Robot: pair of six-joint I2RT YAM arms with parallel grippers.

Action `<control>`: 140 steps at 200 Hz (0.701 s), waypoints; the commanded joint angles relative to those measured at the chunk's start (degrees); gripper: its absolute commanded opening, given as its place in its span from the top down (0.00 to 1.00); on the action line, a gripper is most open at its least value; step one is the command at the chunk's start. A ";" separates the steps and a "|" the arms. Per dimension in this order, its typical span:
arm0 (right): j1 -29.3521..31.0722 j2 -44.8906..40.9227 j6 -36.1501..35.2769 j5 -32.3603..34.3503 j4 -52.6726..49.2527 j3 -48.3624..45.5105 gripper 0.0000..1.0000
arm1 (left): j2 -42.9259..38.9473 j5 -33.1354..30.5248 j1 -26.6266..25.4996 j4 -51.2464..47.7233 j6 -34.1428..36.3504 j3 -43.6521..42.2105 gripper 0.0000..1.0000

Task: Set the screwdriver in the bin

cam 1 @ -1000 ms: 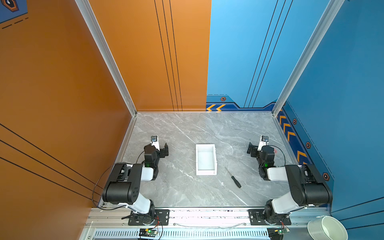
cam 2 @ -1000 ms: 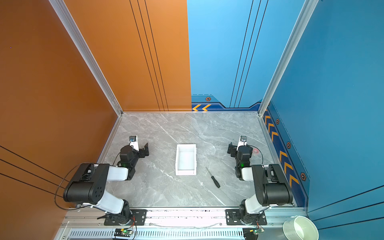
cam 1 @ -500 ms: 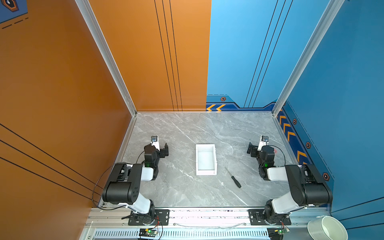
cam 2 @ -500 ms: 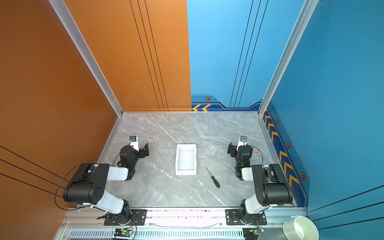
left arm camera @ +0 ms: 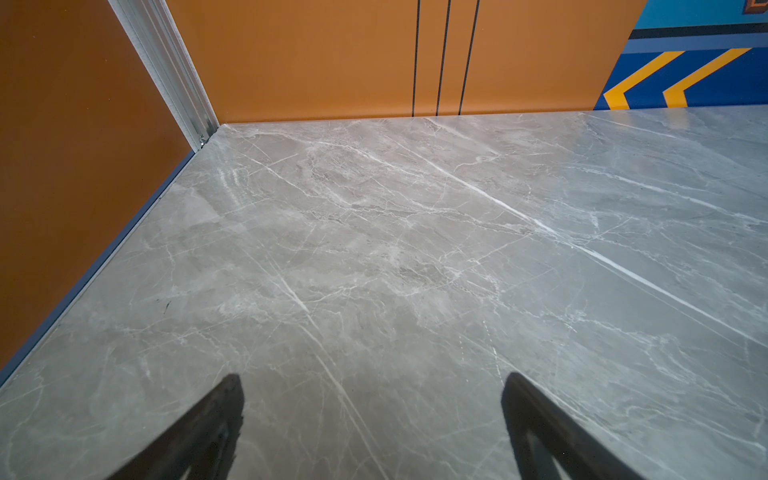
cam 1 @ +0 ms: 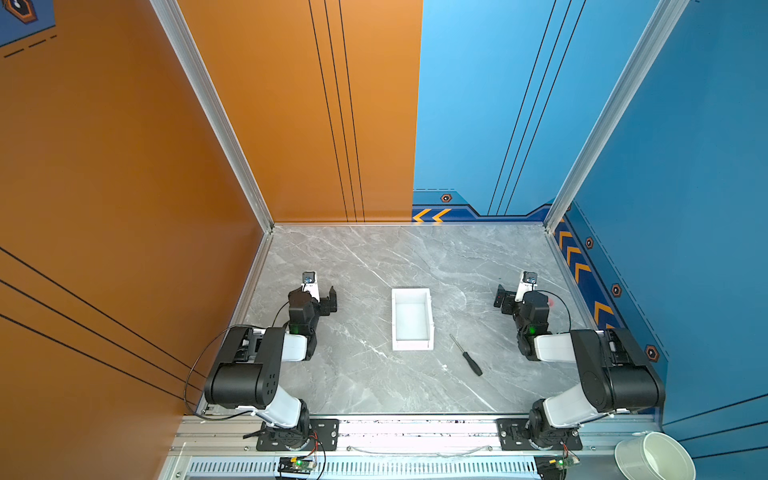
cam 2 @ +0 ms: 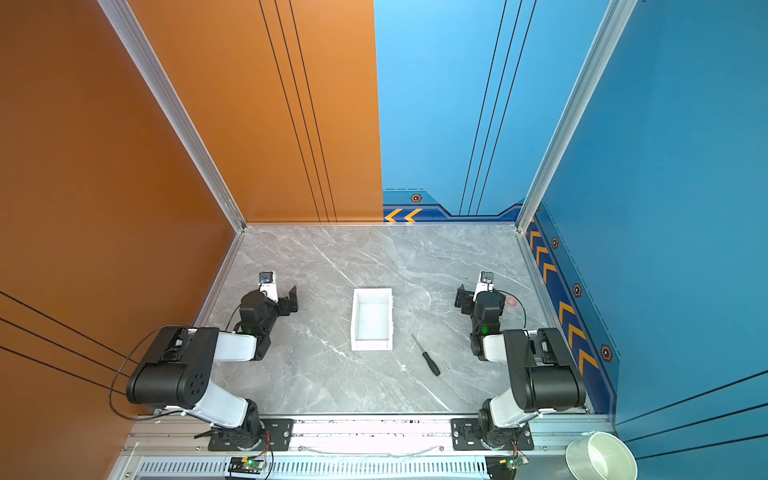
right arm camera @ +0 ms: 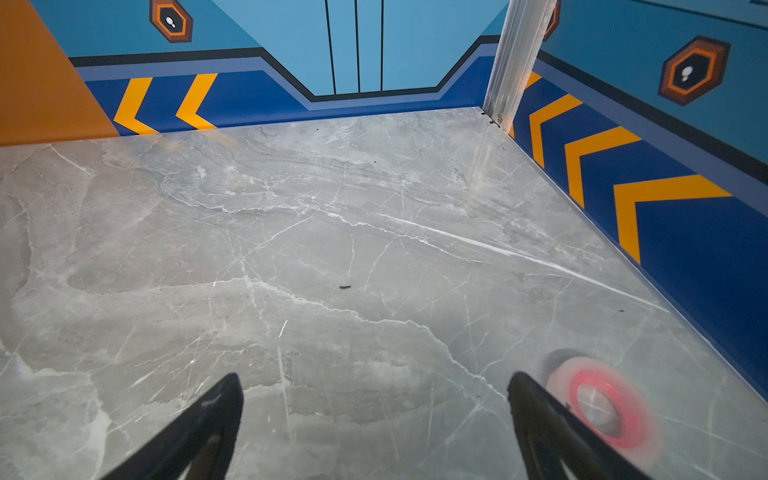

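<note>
Nearest in both top views: screwdriver (cam 1: 466, 355) flat on the counter (cam 1: 374, 386), handle toward 5 o'clock, tip toward 11, at 4 o'clock of the bin (cam 1: 411, 322), near it, not touching. Bin empty. Further out: left tool (left arm camera: 372, 382) released, nothing between the jaws; right tool (right arm camera: 374, 382) likewise spread wide and empty, red ring (right arm camera: 594, 374) just beside it. We judge pickup not begun, reach is the step in hand. Next we need the right tool at its 7 o'clock, jaws across the handle, low to the counter, then pinch and carry toward 10 o'clock over the bin
</note>
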 commanded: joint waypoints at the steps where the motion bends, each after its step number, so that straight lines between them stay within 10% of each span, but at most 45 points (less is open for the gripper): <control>1: 0.32 0.74 -0.55 1.63 0.96 0.94 0.00 | 0.53 1.16 -0.06 -0.43 1.00 0.90 0.02; 112: 2.61 -1.97 -0.26 10.34 -0.26 0.84 0.00 | -13.66 3.60 -1.60 -10.82 3.73 0.44 0.02; 140: 3.59 -11.08 -0.20 12.85 -17.51 6.60 0.00 | -16.55 2.12 -1.98 -17.34 4.54 3.71 0.02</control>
